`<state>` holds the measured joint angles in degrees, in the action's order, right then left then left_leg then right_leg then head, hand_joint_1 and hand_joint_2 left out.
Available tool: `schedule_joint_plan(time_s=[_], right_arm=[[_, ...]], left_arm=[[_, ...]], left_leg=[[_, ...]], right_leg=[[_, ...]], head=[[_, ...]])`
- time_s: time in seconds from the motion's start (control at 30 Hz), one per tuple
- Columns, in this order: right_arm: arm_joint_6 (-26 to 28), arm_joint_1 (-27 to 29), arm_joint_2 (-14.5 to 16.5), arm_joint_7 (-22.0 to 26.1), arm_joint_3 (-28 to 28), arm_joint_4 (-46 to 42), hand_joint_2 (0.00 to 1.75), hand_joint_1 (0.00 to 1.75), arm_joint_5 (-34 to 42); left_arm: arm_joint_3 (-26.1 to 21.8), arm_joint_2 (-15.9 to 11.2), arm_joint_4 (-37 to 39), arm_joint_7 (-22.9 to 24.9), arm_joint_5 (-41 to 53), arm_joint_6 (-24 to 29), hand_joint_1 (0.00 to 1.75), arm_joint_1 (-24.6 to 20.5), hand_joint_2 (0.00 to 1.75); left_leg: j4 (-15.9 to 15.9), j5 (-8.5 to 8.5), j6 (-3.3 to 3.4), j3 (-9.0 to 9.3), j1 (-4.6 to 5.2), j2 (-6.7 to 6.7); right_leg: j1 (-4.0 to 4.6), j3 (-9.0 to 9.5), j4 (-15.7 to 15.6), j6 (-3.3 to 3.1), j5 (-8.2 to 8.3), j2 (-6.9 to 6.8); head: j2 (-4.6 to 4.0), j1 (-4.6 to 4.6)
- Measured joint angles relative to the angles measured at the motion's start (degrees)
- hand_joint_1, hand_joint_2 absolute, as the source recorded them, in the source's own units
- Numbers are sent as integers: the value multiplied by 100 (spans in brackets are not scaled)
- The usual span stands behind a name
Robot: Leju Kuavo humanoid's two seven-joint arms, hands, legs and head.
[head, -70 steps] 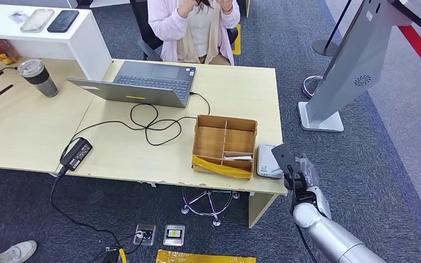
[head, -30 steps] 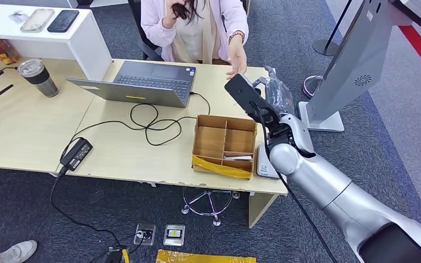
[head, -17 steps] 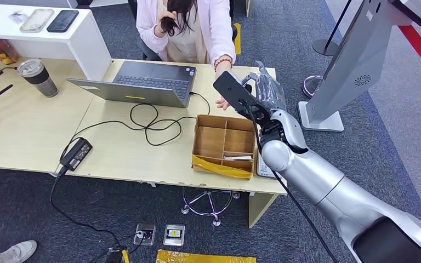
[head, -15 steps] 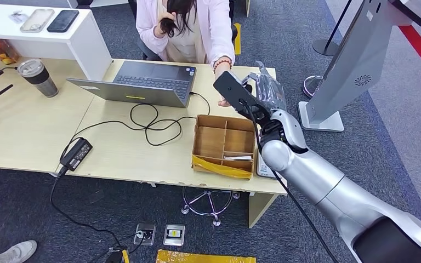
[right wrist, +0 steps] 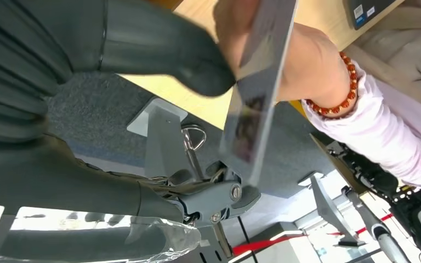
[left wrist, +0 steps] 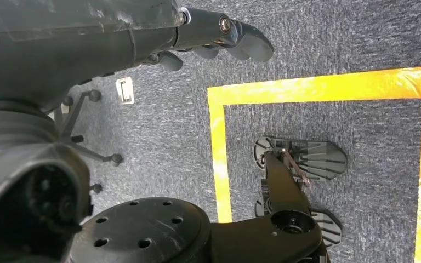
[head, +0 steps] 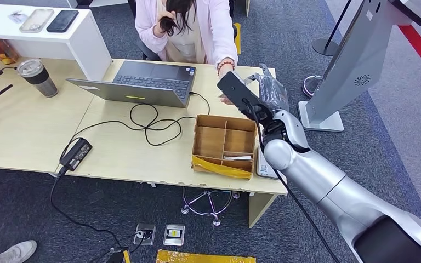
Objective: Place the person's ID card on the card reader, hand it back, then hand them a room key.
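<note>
Right wrist view, my right hand (right wrist: 142,49) pinching the ID card (right wrist: 255,93) between thumb and fingers, person's hand (right wrist: 301,66) touching it, above the counter's (head: 241,82) far right corner, my left hand (left wrist: 219,38) hanging empty, fingers loosely apart.

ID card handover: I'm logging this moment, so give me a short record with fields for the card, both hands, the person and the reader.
ID card: between right hand's thumb and the person's fingers
right hand: raised over the desk's far edge, at the card
left hand: hanging over the carpet, holding nothing
person's hand: reaching in, on the card
card reader: on the desk beside the cardboard tray
</note>
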<state>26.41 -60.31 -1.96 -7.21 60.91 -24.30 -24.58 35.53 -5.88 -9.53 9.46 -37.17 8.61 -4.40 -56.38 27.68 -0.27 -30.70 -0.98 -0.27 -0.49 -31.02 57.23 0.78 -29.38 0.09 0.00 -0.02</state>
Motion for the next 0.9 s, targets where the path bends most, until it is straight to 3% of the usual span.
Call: schedule_joint_plan(time_s=[0.37, 0.5, 0.67, 0.9], right_arm=[[42, 3, -24, 128, 0, 34, 0, 0, 26], [132, 29, -75, 156, 0, 10, 175, 0, 77], [222, 205, -337, -70, 0, -348, 175, 0, 3], [207, 662, -1009, -976, -9, -1540, 175, 0, -766]], left_arm=[[81, 2, 0, 8, -10, 31, 0, 0, 0], [104, 11, 0, 51, -44, 44, 0, 0, 0], [164, 31, 0, 128, -142, 78, 0, 1, 0], [205, 39, 0, 129, -300, 84, 0, 3, 0]], left_leg=[[0, 0, 0, 1, 0, 0], [0, 0, 0, 1, 0, 0], [-2, 0, 0, 1, 1, 0], [-4, 0, 0, 2, 1, 0]], right_leg=[[0, -1, 0, 0, 0, 0], [0, -1, 0, 0, 0, 0], [-1, -1, -1, 0, 0, -1], [-1, -2, -1, 0, 0, -1]], head=[[0, 0], [0, -1], [0, 0], [0, -1]])
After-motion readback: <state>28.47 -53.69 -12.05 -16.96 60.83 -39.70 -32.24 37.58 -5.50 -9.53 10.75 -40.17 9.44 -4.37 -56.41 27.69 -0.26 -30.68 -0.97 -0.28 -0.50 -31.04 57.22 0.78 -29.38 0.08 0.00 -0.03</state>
